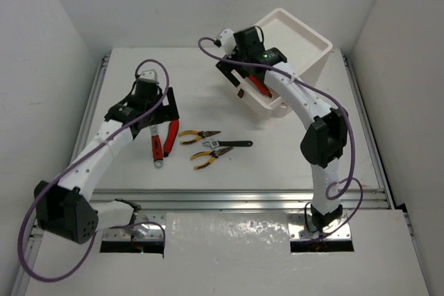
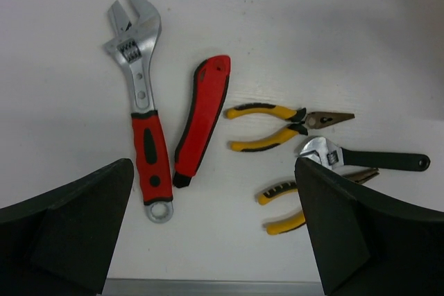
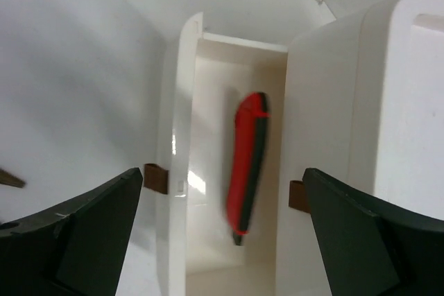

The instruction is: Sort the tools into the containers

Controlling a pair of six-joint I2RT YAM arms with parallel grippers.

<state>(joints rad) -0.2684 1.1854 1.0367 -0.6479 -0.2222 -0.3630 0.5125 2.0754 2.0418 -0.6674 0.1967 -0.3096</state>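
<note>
The white container (image 1: 305,50) stands at the back right, with one drawer (image 1: 272,105) pulled out toward the table's middle. My right gripper (image 1: 239,77) (image 3: 222,171) hovers open over that drawer. A red-and-black utility knife (image 3: 248,164) (image 1: 260,86) is inside the drawer, free of the fingers and blurred. On the table lie a red-handled wrench (image 2: 142,102) (image 1: 156,147), a second utility knife (image 2: 201,123) (image 1: 170,136), two yellow-handled pliers (image 2: 277,123) (image 2: 291,202) and a black-handled wrench (image 2: 368,159). My left gripper (image 2: 214,164) (image 1: 154,117) is open and empty above them.
Dark red tabs (image 3: 156,178) mark the drawer fronts. An aluminium rail (image 1: 236,199) (image 2: 208,287) runs along the table's near edge. White walls close in the left, right and back sides.
</note>
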